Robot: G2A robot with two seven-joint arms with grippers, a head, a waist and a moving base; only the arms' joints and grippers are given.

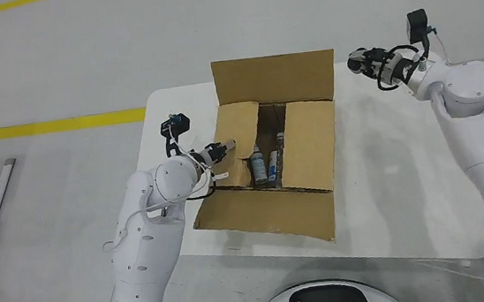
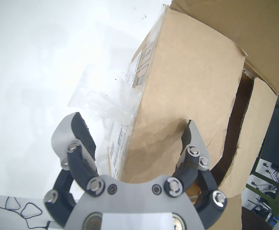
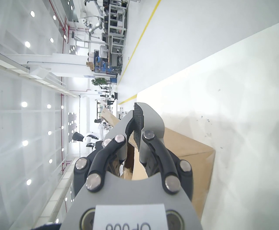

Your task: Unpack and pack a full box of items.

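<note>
Brown cardboard is what you are dealing with: the box (image 1: 281, 138) sits in the middle of the white table (image 1: 389, 198) with its top undone. The far flap (image 1: 274, 78) is folded out away from the robot and the near flap (image 1: 266, 212) is folded out toward it. The left flap (image 1: 237, 143) and right flap (image 1: 308, 144) lean in over the opening, leaving a dark strip between them. In that strip you can make out a few small bottles (image 1: 259, 165) down inside, at least one of them pale with a blue band.

From the left wrist you see the box wall close up. The flap edges are ragged and torn, white printed labels (image 2: 139, 65) are stuck on the side, and a crumpled clear plastic film (image 2: 104, 98) juts from that wall over the table.

Your left gripper (image 1: 224, 147) is at the box's left side, right by the left flap. Its fingers are spread wide with nothing gripped, one in front of the cardboard and the other out over the table. You cannot tell whether either finger touches the box.

Your right gripper (image 1: 355, 59) is beyond the box's far right corner, apart from the cardboard. Its pads (image 3: 136, 122) are pressed together with nothing between them.
</note>
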